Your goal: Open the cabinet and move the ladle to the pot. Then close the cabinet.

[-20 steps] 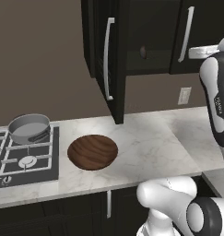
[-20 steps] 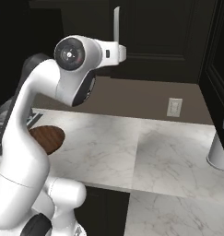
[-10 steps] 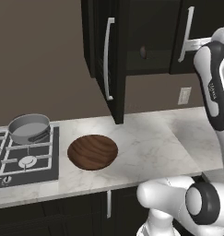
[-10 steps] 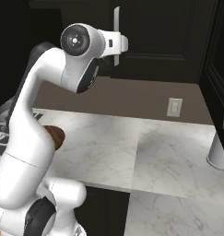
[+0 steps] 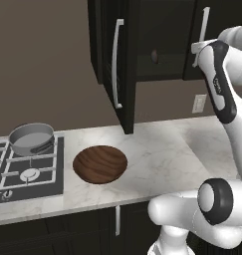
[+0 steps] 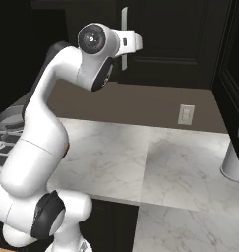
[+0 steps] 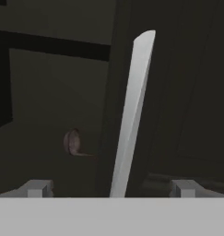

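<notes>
The black-brown cabinet has its left door swung out towards me; the right door is closed. In the open left half, the ladle shows its dark round scoop; it appears again as the ladle in the hand view. My gripper is open, and the right door's pale bar handle rises between its two fingertips. My gripper is held up at that handle. The grey pot sits on the stove at the left.
A wide brown wooden dish lies on the marble counter beside the black stove. A wall outlet is on the back wall, and a grey cylinder stands at the counter's right end.
My arm has swung in from the right towards the cabinet, bringing the hand up to the right door's handle. The jaws stayed open. Pot, dish and ladle have not moved.
</notes>
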You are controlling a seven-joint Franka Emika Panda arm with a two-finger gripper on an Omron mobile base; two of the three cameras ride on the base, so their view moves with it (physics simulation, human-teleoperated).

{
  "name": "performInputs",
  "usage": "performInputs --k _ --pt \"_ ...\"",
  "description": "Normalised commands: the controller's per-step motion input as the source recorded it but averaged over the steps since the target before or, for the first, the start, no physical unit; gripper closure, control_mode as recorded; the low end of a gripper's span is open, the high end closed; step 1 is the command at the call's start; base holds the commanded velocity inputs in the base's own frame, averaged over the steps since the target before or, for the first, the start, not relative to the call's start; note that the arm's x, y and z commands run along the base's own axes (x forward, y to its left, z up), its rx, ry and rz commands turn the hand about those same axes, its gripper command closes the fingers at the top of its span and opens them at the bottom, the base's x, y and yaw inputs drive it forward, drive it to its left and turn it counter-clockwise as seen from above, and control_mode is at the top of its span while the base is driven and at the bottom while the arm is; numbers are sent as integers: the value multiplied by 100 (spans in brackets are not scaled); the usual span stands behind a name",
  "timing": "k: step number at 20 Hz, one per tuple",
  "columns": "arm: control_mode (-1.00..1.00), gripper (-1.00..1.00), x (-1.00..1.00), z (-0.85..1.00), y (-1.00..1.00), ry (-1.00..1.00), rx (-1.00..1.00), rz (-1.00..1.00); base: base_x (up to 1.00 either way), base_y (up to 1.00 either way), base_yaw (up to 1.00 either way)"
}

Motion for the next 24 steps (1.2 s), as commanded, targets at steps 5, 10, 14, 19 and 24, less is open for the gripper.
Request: performInputs --k 5,10,14,19,24 --pt "-100 -100 43 -14 -29 0 -8 0 0 0 0" --pt "-100 -100 39 -4 -18 0 -3 0 0 0 0" --pt "-100 -100 32 0 -1 1 0 0 0 0 0" --pt "-100 -100 30 0 0 0 0 0 0 0 0" --pt "-100 -100 29 0 0 0 0 0 0 0 0"
